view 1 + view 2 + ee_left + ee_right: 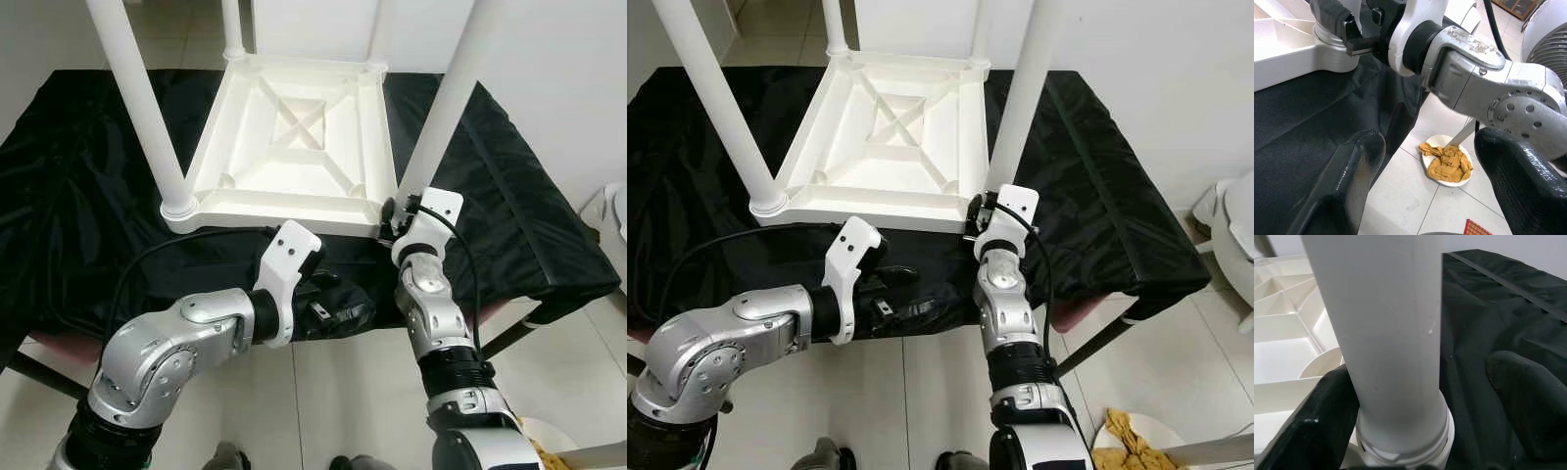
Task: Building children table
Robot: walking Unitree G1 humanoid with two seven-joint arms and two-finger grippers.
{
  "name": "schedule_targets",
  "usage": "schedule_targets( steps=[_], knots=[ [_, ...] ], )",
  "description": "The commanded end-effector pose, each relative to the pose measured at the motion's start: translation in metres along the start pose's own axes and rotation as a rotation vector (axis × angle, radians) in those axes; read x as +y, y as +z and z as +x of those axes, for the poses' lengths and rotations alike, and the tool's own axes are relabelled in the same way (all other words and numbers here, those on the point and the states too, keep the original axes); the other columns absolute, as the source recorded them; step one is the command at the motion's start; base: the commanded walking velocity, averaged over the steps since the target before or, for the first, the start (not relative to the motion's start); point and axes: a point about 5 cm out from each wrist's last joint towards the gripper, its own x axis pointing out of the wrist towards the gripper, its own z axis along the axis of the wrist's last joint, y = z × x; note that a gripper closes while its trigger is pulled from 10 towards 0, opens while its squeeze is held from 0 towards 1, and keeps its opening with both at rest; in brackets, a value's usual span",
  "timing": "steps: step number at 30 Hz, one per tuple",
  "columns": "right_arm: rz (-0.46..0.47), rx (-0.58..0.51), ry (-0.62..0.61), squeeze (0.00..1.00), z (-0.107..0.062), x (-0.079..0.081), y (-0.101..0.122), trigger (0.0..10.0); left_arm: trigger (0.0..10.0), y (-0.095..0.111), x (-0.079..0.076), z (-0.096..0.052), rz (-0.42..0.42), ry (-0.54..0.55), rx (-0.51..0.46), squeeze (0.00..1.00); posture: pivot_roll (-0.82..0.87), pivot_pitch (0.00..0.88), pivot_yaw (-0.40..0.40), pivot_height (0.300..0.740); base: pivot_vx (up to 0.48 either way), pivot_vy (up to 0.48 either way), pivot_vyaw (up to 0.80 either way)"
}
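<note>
Your right gripper (392, 217) sits wide around the near-right leg (1386, 333) of the upside-down white table (294, 147) on the black cloth (78, 176). Left gripper (338, 311) hangs wide apart, empty, near the cloth's edge.

Silver jointed arms, white wrist housings, black cables, each hand (333, 304) with glossy black fingers (1347, 181)
</note>
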Motion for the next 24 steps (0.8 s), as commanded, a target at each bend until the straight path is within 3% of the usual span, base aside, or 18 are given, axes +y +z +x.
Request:
schedule_targets(
  steps=[1,2,7,10,14,24],
  knots=[
    [0.002,0.03,-0.008,1.0,-0.003,-0.008,-0.008,10.0,10.0,-0.001,-0.004,0.0,0.007,-0.011,0.005,0.0,0.0,0.106,-0.023,0.74,0.0,0.0,0.0],
    [0.008,0.031,0.025,0.0,-0.001,-0.009,-0.008,10.0,10.0,-0.001,-0.004,0.0,0.008,-0.011,0.005,0.0,0.0,0.104,-0.023,0.74,0.0,0.0,0.0],
    [0.019,0.034,0.135,0.0,0.006,-0.015,-0.007,10.0,10.0,0.0,-0.005,0.0,0.009,-0.017,0.004,0.0,0.0,0.103,-0.019,0.74,0.0,0.0,0.0],
    [0.022,0.046,0.267,0.0,0.015,-0.018,-0.003,10.0,10.0,0.0,-0.005,0.0,0.01,-0.02,0.005,0.0,0.0,0.104,-0.016,0.74,0.0,0.0,0.0],
    [-0.058,0.019,0.412,0.0,0.023,-0.021,0.003,10.0,10.0,0.0,-0.004,0.0,0.011,-0.02,0.007,0.0,0.0,0.107,-0.012,0.74,0.0,0.0,0.0],
    [-0.137,0.029,0.706,0.0,0.033,-0.015,0.007,10.0,10.0,0.002,-0.002,-0.001,0.014,-0.003,0.004,0.0,0.02,0.105,-0.016,0.74,0.0,0.0,0.0]
  ],
)
